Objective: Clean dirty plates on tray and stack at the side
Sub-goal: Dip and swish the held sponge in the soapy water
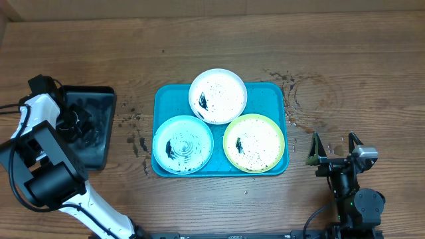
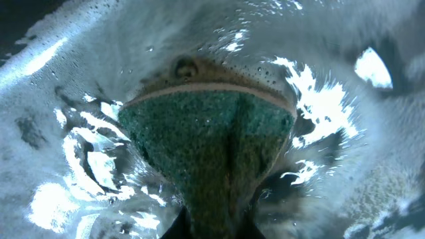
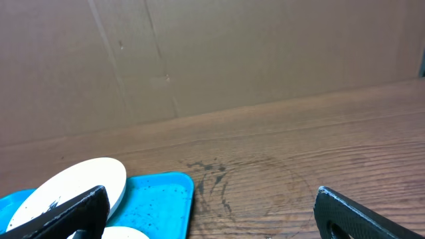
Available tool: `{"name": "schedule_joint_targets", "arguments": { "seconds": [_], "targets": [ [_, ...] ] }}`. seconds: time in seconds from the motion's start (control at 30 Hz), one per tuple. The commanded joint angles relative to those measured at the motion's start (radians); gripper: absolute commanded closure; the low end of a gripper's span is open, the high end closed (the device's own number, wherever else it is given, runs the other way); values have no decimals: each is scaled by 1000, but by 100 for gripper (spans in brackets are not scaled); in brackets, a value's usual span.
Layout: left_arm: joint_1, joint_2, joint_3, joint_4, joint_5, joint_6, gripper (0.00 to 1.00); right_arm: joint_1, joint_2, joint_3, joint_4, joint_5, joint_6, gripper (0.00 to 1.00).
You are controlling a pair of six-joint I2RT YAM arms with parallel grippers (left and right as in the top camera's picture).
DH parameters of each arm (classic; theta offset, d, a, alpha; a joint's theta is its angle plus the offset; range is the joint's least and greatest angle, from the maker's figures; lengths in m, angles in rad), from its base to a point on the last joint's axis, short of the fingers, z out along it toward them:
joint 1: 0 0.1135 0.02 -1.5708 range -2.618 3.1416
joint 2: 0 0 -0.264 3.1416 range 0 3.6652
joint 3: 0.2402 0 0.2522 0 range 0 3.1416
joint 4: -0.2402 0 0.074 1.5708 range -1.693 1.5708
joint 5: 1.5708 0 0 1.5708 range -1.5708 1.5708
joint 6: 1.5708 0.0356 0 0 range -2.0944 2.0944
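At the middle of the wooden table [image 1: 345,66], we see the large turquoise plastic tray [image 1: 165,99] holding three round speckled plates: white-rimmed [image 1: 218,96] farthest, light-blue-rimmed [image 1: 182,144] left, yellow-green-rimmed [image 1: 254,143] right. Our left gripper [image 1: 74,123] sits in the small black rectangular tray [image 1: 106,96], clamping a green sponge [image 2: 206,139] in sudsy water [image 2: 80,153]. Our right gripper [image 1: 334,147] rests spread wide, right of the turquoise tray.

Overhead view looks straight down on the wooden table [image 1: 345,53], whole turquoise tray [image 1: 265,96] centred, left wrist view pressed close against a green sponge [image 2: 206,139] in foamy water, right wrist view low over the table, facing a cardboard wall [image 3: 232,53], sharing tray corner and white plate [image 3: 73,186] with overhead
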Motion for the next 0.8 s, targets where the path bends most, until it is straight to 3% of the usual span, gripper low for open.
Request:
{"name": "schedule_joint_targets", "arguments": {
  "seconds": [0.0,0.03,0.27,0.33,0.4,0.47,0.5,0.7,0.73,0.77],
  "targets": [
    [-1,80,-59,-26,2,11,26,-2,-8,-10,8,3,8,0],
    [-1,80,-59,-30,2,11,0,-2,-8,-10,8,3,8,0],
    [-2,80,-59,-87,56,11,2,-2,-8,-10,8,3,8,0],
    [-2,80,-59,-90,56,11,26,-2,-8,-10,8,3,8,0],
    [-2,80,-59,-91,60,11,60,-2,-8,-10,8,3,8,0],
    [-2,80,-59,-94,63,11,79,-2,-8,-10,8,3,8,0],
    [-2,80,-59,-94,63,11,96,-2,-8,-10,8,3,8,0],
    [-2,80,-59,-75,58,11,93,-2,-8,-10,8,3,8,0],
    [-2,80,-59,-65,55,11,77,-2,-8,-10,8,3,8,0],
    [-2,80,-59,-47,50,11,43,-2,-8,-10,8,3,7,0]
  ]
}}
